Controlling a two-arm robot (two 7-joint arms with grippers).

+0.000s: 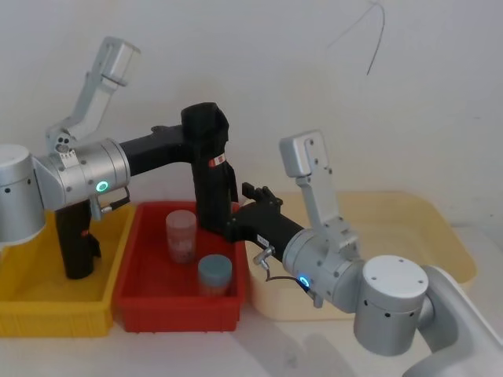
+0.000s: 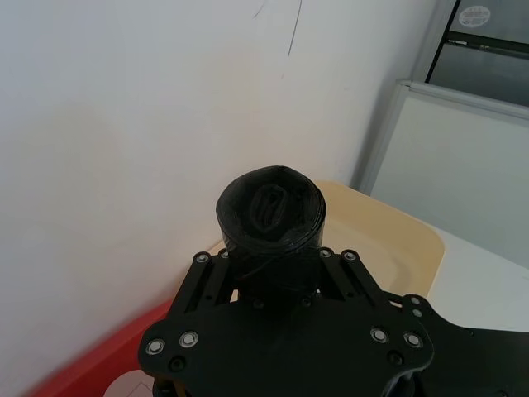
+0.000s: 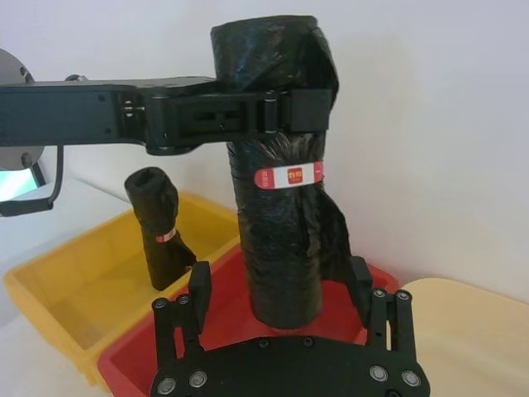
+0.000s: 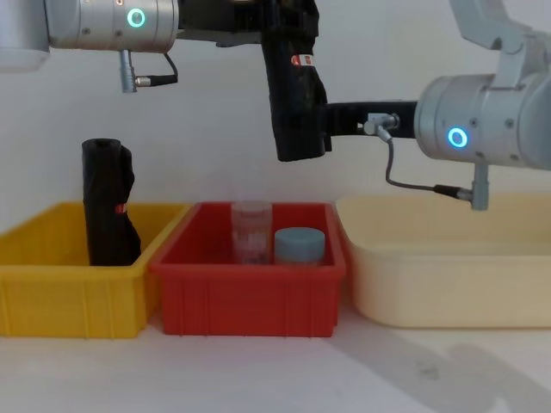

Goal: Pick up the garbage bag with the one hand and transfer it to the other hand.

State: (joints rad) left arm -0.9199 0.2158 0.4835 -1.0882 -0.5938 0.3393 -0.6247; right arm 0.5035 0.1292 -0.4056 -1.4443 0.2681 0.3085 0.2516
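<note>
On a white bench [image 4: 258, 370], three containers stand in a row: a yellow bin [image 4: 52, 301], a red bin [image 4: 250, 301] and a cream tray [image 4: 430, 284]. A second black roll [image 4: 108, 206] stands upright in the yellow bin. A clear jar [image 4: 250, 231] and a blue-lidded jar [image 4: 300, 245] sit side by side in the red bin. Above the red bin, the garbage bag [image 4: 293, 95] is held upright in the air, its red-and-white label [image 3: 288, 175] showing. The left hand [image 1: 206, 149], green ring lit, is clamped round the roll's upper part. The right hand [image 3: 279, 275], blue ring lit, stands wide, its fingers flanking the lower end. A plain white wall [image 1: 314, 63] closes the room behind.
</note>
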